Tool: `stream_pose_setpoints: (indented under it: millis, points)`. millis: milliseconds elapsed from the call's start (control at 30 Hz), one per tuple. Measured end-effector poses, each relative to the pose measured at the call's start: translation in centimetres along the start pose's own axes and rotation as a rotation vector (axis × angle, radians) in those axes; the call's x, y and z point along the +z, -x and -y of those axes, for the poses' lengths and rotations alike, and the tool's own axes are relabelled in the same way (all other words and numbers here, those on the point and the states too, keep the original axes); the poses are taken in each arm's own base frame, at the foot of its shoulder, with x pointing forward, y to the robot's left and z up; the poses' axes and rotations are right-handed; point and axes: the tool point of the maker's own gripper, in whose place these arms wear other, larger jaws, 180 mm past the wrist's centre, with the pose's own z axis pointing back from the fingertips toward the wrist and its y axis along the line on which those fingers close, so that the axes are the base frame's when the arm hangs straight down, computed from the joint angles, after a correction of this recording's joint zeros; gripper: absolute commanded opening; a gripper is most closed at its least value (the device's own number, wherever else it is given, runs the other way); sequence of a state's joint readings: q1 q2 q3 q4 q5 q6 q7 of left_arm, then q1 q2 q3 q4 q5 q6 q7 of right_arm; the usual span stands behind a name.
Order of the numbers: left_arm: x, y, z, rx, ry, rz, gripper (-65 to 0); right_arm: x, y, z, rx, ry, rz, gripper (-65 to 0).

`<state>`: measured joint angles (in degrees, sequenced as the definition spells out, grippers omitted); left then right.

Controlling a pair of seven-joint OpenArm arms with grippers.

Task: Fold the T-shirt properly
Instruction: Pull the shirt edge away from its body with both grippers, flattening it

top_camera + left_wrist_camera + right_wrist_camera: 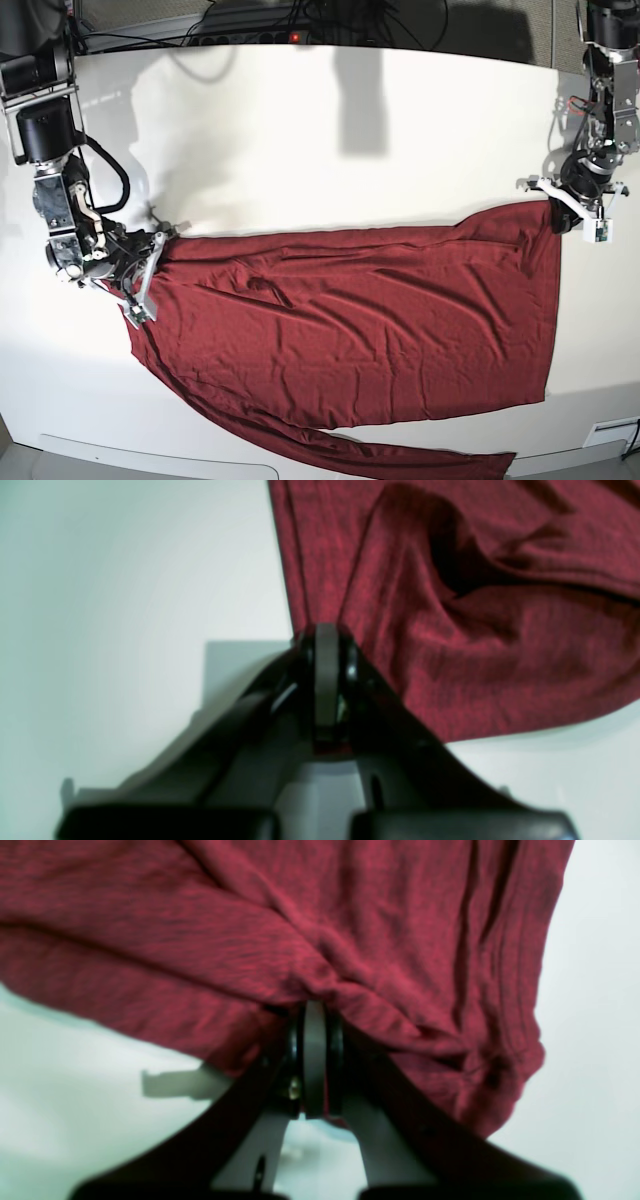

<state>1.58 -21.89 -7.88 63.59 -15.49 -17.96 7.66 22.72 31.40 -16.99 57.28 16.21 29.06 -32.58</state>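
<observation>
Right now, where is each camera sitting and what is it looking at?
Base: up high, looking down at the shirt on the table; both arms show.
Left wrist: on the left arm, facing its shut claw and a shirt corner.
Right wrist: on the right arm, facing its shut claw and the other side.
All three share the shirt.
</observation>
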Motion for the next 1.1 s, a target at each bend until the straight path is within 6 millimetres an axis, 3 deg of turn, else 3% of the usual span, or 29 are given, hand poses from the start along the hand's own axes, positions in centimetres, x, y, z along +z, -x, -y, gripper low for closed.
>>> stream_pose_setpoints:
  millis: [233,333,400,600,800,967,1100]
  points:
    - [0.0,-0.3,0.3,0.031,0.010,0.000,-65.0,-1.1,1.7,1.0,-0.070,0.010,0.012,-65.0]
    - [0.4,-0.7,2.8,0.017,0.139,0.000,-65.0,-1.3,1.8,1.1,-0.086,0.010,0.019,-65.0]
    - [0.7,-1.8,4.1,0.008,0.192,0.032,-65.0,-1.3,1.7,1.1,-0.086,0.010,0.023,-65.0]
    - [1.4,-6.9,5.4,-0.002,0.225,0.159,-65.0,-1.3,1.7,1.1,-0.084,0.010,0.020,-65.0]
    - [1.0,-4.6,7.4,0.028,0.245,0.092,-65.0,-1.3,1.7,1.1,-0.084,0.010,0.021,-65.0]
    - [0.5,-4.4,10.3,0.005,0.259,0.128,-65.0,-1.3,1.8,1.1,-0.085,0.009,0.015,-65.0]
    - [-0.4,-1.5,9.8,-0.028,0.188,0.066,-65.0,-1.3,2.1,0.5,-0.066,-0.020,-0.002,-65.0]
